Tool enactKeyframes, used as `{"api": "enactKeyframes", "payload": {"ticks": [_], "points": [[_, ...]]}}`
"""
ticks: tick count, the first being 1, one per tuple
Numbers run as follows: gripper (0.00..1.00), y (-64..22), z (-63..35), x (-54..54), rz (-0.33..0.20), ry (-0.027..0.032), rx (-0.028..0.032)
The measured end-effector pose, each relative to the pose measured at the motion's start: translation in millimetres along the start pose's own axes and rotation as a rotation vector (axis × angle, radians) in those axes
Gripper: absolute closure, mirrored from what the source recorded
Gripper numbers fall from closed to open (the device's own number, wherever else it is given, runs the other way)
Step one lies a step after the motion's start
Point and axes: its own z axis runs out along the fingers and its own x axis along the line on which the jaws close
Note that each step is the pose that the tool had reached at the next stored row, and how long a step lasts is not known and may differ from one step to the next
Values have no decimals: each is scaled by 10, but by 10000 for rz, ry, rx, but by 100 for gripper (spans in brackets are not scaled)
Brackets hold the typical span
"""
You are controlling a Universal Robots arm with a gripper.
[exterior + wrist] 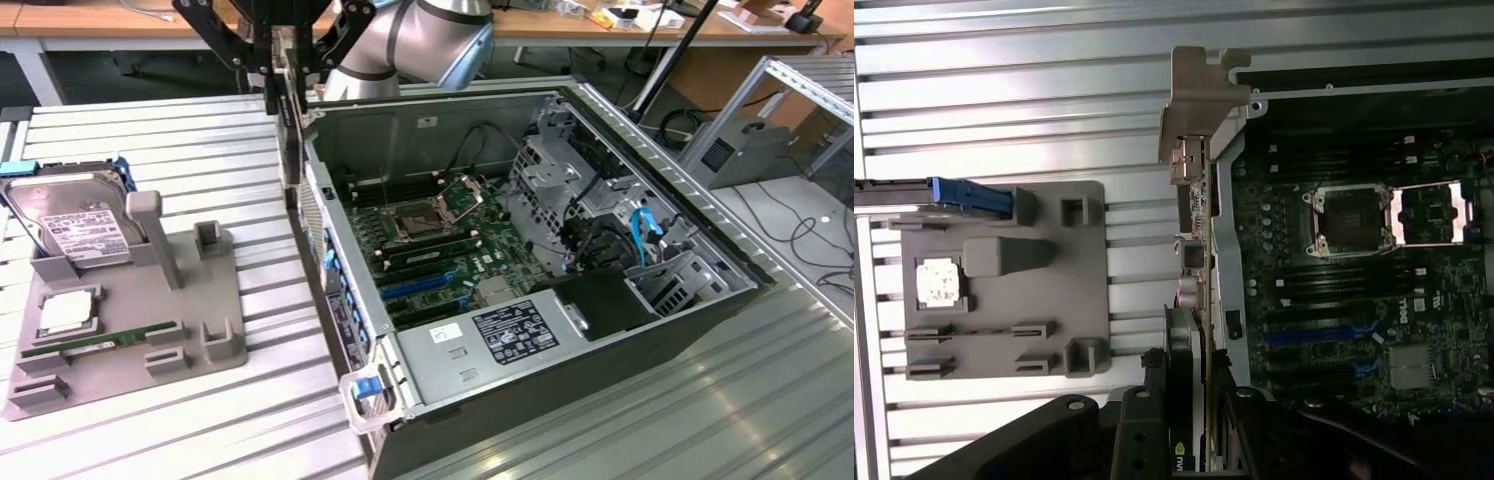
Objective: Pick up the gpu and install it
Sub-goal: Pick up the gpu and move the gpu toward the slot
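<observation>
The gpu (286,110) is a thin black card seen edge-on, hanging upright in the air over the wall of the open computer case (360,330) on the exterior view's left. My gripper (284,45) is shut on its upper part. In the wrist view the gpu (1197,210) runs away from my gripper (1199,445), its silvery end bracket (1199,90) at the far end, with a black finger on each side of the card. It lies along the case wall, beside the motherboard (1354,300) with its blue slots (1314,335).
A grey holder tray (200,340) lies at the exterior view's left, holding a silver hard drive (80,225), a processor (64,315) and a green memory stick (114,340). Inside the case are a drive cage (561,190) and cables. A metal frame (787,110) stands at the right.
</observation>
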Motion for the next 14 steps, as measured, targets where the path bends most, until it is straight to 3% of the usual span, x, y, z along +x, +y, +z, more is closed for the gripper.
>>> {"api": "enactKeyframes", "payload": {"ticks": [14], "points": [[73, 23, 9, -311, 0, -1, 3]]}}
